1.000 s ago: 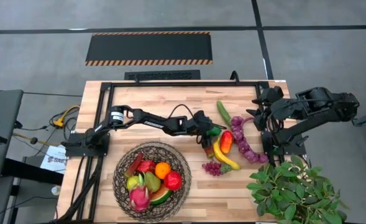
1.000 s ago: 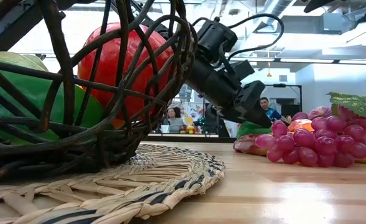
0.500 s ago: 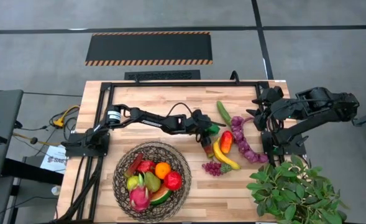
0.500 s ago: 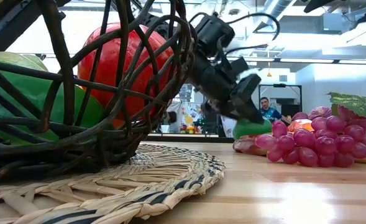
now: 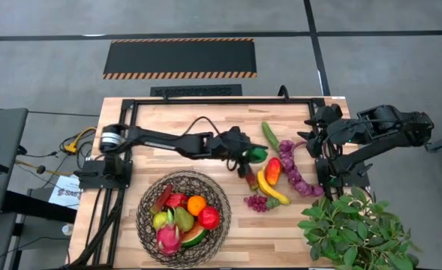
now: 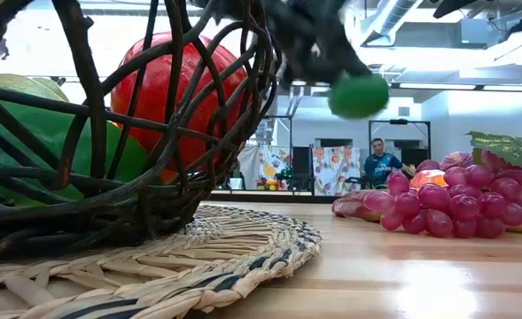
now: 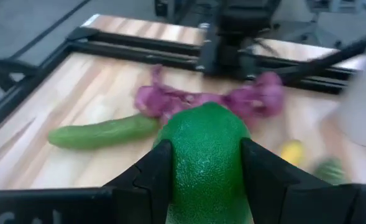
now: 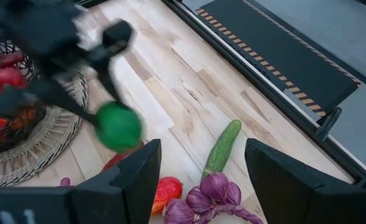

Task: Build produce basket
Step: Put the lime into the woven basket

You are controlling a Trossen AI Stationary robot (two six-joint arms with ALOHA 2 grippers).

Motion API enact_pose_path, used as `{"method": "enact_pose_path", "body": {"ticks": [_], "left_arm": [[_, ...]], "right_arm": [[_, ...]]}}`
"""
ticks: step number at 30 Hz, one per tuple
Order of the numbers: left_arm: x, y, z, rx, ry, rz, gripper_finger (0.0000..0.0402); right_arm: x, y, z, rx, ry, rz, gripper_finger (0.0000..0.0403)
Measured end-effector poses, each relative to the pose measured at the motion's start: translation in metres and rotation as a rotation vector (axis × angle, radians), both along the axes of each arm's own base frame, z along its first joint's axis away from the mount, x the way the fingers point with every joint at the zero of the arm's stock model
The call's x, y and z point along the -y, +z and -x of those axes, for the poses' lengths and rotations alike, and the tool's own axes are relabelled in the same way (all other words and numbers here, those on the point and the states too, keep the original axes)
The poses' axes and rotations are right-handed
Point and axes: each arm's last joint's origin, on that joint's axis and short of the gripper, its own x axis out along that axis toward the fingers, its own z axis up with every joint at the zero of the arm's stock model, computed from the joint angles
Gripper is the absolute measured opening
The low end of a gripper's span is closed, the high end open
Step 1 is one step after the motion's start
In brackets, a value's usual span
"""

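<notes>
Low view: basket [image 6: 110,133] cut off at the left and top edges; only part of its wire wall shows. Red fruit [image 6: 167,89] and a green item [image 6: 48,133] seen only through the wires, kind not clear. Left arm above the green fruit [image 6: 358,95] is motion-blurred; fingers not distinguishable there. Purple grapes [image 6: 455,204] run off the right edge.

Left wrist view: green fruit [image 7: 204,158] cut off at the bottom edge, its sides hidden behind the fingers [image 7: 161,171]. Yellow item [image 7: 291,151] blurred.

Right wrist view: left arm [image 8: 58,43] blurred. Basket [image 8: 12,93] cut by the picture's edge.

High view: leafy plant [image 5: 359,232] cut off at the bottom edge.
</notes>
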Motion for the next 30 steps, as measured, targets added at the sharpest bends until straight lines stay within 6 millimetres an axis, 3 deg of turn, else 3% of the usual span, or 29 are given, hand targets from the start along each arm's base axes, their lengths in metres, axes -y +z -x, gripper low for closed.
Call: {"method": "enact_pose_path", "body": {"ticks": [5, 10, 20, 30], "left_arm": [[0.034, 0.04, 0.036, -0.057, -0.07, 0.03, 0.0138], [0.071, 0.06, 0.078, -0.187, -0.053, 0.123, 0.0138], [0.133, 0.061, 0.155, -0.401, 0.257, 0.16, 0.0139], [0.166, 0.054, 0.202, -0.409, 0.492, 0.186, 0.0139]], "right_arm": [[0.0, 0.0, 0.0, 0.001, -0.001, 0.0, 0.0255], [0.0, 0.0, 0.0, 0.001, -0.001, 0.001, 0.0255], [0.0, 0.0, 0.0, 0.002, -0.005, 0.004, 0.0255], [0.0, 0.0, 0.0, 0.002, -0.006, 0.005, 0.0255]]}}
